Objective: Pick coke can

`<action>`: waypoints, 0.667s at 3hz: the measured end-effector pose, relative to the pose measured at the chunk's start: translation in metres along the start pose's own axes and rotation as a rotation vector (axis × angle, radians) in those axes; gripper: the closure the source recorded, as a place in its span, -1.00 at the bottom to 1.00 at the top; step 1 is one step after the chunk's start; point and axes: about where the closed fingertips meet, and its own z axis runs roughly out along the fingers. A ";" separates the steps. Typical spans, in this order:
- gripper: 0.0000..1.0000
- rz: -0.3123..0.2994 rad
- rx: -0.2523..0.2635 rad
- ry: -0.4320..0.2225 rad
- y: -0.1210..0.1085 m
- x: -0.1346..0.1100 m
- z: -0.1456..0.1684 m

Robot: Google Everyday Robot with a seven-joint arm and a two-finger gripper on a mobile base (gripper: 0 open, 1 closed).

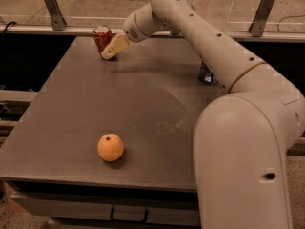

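The red coke can (101,38) stands upright at the far left of the grey table (71,113). My gripper (112,49), with tan fingers, reaches across from the right and its tip sits against the can's right lower side. The arm (190,27) stretches over the back of the table.
An orange (110,147) lies near the table's front left. A dark blue can (206,74) stands at the right, mostly hidden behind my arm. A metal rail with posts (52,6) runs behind the table. My large white arm body (243,166) fills the right foreground.
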 end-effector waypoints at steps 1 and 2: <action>-1.00 0.020 -0.026 -0.050 0.006 -0.015 0.024; -0.65 0.029 -0.038 -0.077 0.010 -0.022 0.039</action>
